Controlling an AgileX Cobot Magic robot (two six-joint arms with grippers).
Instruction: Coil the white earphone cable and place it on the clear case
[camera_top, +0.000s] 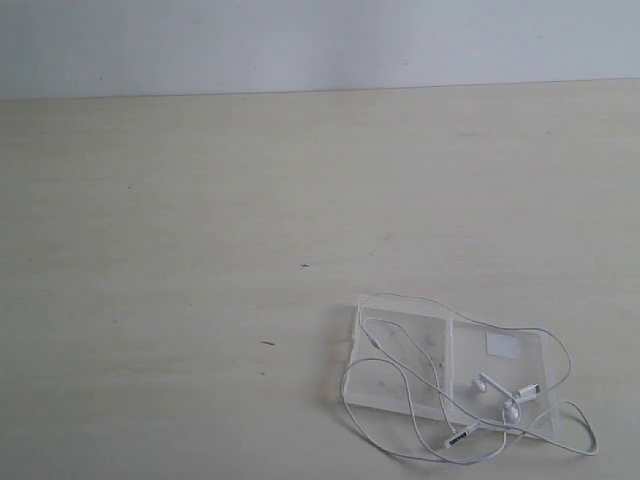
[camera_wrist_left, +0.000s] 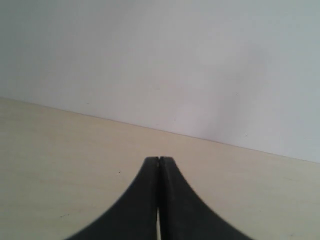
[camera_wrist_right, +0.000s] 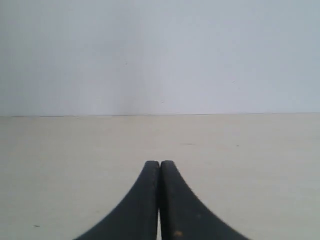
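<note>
Well, the flat transparent plastic case (camera_top: 400, 400) of two hinged rectangular panels lies opened out on the pale wooden table (camera_top: 200, 250). One panel bears a small white rectangular sticker (camera_top: 503, 345). The thin white earphone cable (camera_top: 517, 393) is spread loosely over the case, uncoiled. One long loop of it runs along the case's far edge and over the panel without the sticker, and another curves past the outer edge of the stickered panel onto the table. More slack trails off the case's near edge and lies on the table just beside it. Two small white earbuds (camera_top: 485, 382) rest on the stickered panel, below the sticker. The slim white inline piece (camera_top: 461, 437) sits at the case's near edge. A plain pale wall (camera_top: 300, 40) rises behind the table, well apart from the case.

The black left gripper (camera_wrist_left: 159, 160) has its jaws pressed fully together with nothing between them, above the table and facing the wall. The black right gripper (camera_wrist_right: 160, 163) is the same: jaws meeting tip to tip, gripping nothing. Where either one stands relative to the case cannot be told.
</note>
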